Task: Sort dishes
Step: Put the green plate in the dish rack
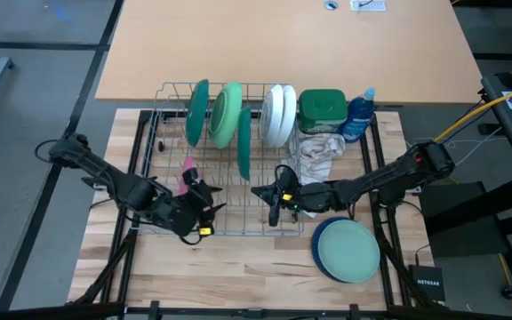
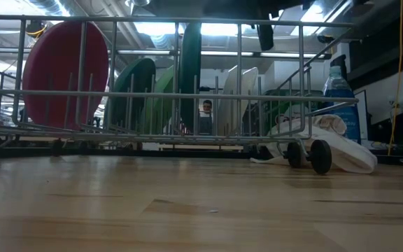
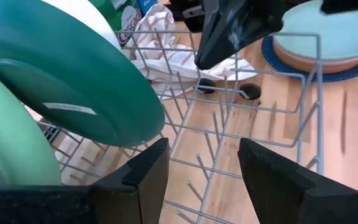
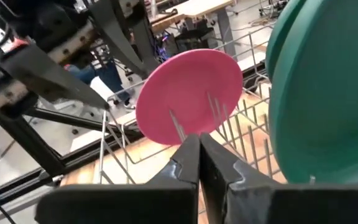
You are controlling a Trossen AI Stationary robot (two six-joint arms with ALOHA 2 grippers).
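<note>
With my left gripper point(image 1: 204, 210) open low left of centre in the dish rack point(image 1: 172, 92) beside the upright pink plate point(image 1: 186, 174), and my right gripper point(image 1: 265, 191) shut, I should straddle that plate's rim squarely before closing.

The left tool point(image 3: 199, 168) is held open above the wire dish rack point(image 3: 241, 124), beside an upright dark green round plate point(image 3: 73, 74).

Glossy smooth pink plate point(image 4: 188, 96) stands in a bare metal-wire rack point(image 1: 172, 93) on a matt wood-grain table point(image 1: 238, 267).
</note>
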